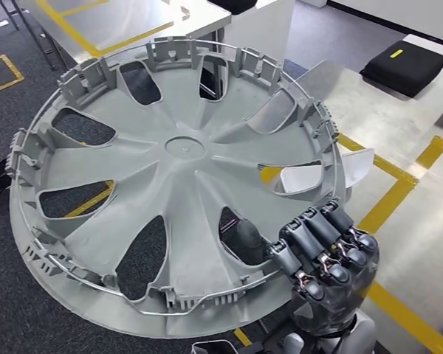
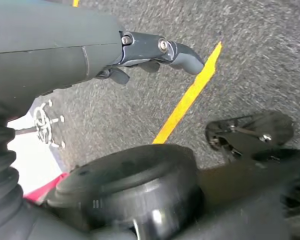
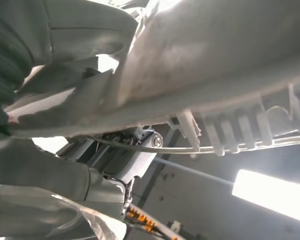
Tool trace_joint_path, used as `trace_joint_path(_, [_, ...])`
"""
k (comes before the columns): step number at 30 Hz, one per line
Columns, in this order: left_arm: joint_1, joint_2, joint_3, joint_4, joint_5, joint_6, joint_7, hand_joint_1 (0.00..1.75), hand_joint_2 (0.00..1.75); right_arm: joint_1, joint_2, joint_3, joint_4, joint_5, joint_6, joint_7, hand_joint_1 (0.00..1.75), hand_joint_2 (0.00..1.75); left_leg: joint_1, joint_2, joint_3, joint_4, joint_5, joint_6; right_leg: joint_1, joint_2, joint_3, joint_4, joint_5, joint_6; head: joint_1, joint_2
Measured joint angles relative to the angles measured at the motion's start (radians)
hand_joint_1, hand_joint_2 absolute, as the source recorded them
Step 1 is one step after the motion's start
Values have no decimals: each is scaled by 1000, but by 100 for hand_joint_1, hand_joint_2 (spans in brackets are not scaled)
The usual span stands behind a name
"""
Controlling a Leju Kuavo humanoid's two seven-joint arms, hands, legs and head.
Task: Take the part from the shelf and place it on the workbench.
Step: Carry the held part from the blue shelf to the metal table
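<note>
Now right hand (image 1: pixel 325 262) grips wheel cover (image 1: pixel 180 169) rim; left hand (image 2: pixel 156 50) holds nothing, fingers apart. Keep cover level, lower flat onto worktop (image 1: pixel 386 110).

right robot hand (image 1: pixel 325 258): fingers curled, gripping; left robot hand (image 2: pixel 156 52): fingers extended, holding nothing

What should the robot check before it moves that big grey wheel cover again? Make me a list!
1. Right hand holds the big grey plastic wheel cover at its rim: ok.
2. Thumb through a spoke opening: ok.
3. Left hand free, holding nothing, over grey carpet with a yellow line: ok.
4. Cover level: not ok, it looks tilted.
5. White workbench ahead, beyond the cover: ok.
6. Landing spot free: cannot tell, the cover hides much.
</note>
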Motion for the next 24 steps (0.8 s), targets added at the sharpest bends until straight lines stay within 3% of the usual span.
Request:
trace_joint_path(2, [-5, 1, 0, 0, 2, -1, -1, 0, 175, 1, 0, 0, 0, 0, 0, 0, 175, 175, -1, -24, -60, 124, -44, -1, 1, 24, 2, 0, -1, -4, -1, 0])
trace_joint_path(3, [-8, 2, 0, 0, 2, -1, -1, 0, 175, 1, 0, 0, 0, 0, 0, 0, 175, 175, -2, -28, -73, 150, -41, -1, 2, 38, 4, 0, -1, -5, -1, 0])
trace_joint_path(4, [-10, 2, 0, 0, 2, -1, -1, 0, 175, 1, 0, 0, 0, 0, 0, -1, 175, 175, -2, -31, -70, 139, -16, 1, 2, 54, 7, 1, -2, -5, -1, 0])
trace_joint_path(5, [-9, 3, 0, 0, 2, -1, -1, 0, 175, 1, 0, 0, 0, 0, 0, -1, 175, 175, -2, -36, -54, 92, 24, 3, 2, 70, 11, 1, -2, -4, -1, 0])
trace_joint_path(7, [-5, 2, 0, 0, 2, -1, -1, 0, 175, 1, 0, 0, 0, 0, 0, -1, 175, 175, 1, -72, -12, -31, 100, 8, 3, 99, 12, 3, -3, 0, -2, 0])
trace_joint_path(9, [-2, 2, 0, 0, 2, -2, 0, 0, 175, 1, 0, 0, 0, 0, 0, -3, 175, 175, 4, -105, 12, -105, 115, 13, 2, 122, 1, 6, 1, 11, -3, 0])
trace_joint_path(11, [-3, -2, 0, 0, 3, -2, 0, 0, 175, 2, 1, -1, 0, 0, 0, -4, 175, 175, 5, -99, 17, -124, 108, 22, 1, 143, -12, 4, 9, 25, -3, 0])
trace_joint_path(12, [-3, -3, 0, 0, 3, -2, 0, 0, 175, 3, 1, -2, 0, 0, 0, -5, 175, 175, 7, -88, 18, -128, 112, 28, 2, 137, -18, 5, 8, 31, -2, 0])
trace_joint_path(14, [-1, -6, -1, 0, 2, -3, 0, 0, 175, 1, 1, -3, 0, 0, 0, -9, 175, 175, 10, -62, 22, -139, 118, 40, 6, 87, -47, 53, -23, 39, 3, 0])
trace_joint_path(16, [3, -5, -1, 0, 2, -3, 0, 0, 175, -1, 2, -6, 0, 0, 0, -14, 175, 175, 9, -33, 23, -141, 118, 47, 4, 30, -106, 177, -83, 47, 8, 0])
trace_joint_path(18, [4, -4, -2, 0, 2, -3, 0, 0, 175, 0, 3, -8, 0, 0, 0, -19, 175, 175, 7, -3, 25, -141, 114, 49, -1, 13, -154, 273, -110, 55, 8, 0])
trace_joint_path(19, [4, -4, -2, 0, 2, -3, 0, 0, 175, 0, 4, -9, 0, 0, 0, -21, 175, 175, 7, 11, 28, -141, 112, 48, -4, 8, -152, 270, -97, 58, 9, 0])
trace_joint_path(20, [4, -3, -3, 0, 2, -3, 0, 0, 175, 0, 5, -10, 0, 0, 0, -23, 175, 175, 8, 23, 31, -141, 109, 46, -6, 0, -131, 229, -68, 60, 9, 0])
trace_joint_path(22, [3, -3, -6, 0, 2, -4, 0, 0, 175, -1, 7, -12, -1, 0, 0, -27, 175, 175, 5, 45, 42, -140, 100, 38, -5, -47, -56, 95, -12, 60, 9, 0])
trace_joint_path(24, [4, -1, -9, 1, 2, -4, 0, 0, 175, -1, 8, -13, -3, 0, 0, -30, 175, 175, -1, 63, 49, -139, 90, 27, 3, -89, -10, 15, 1, 47, 9, 0])
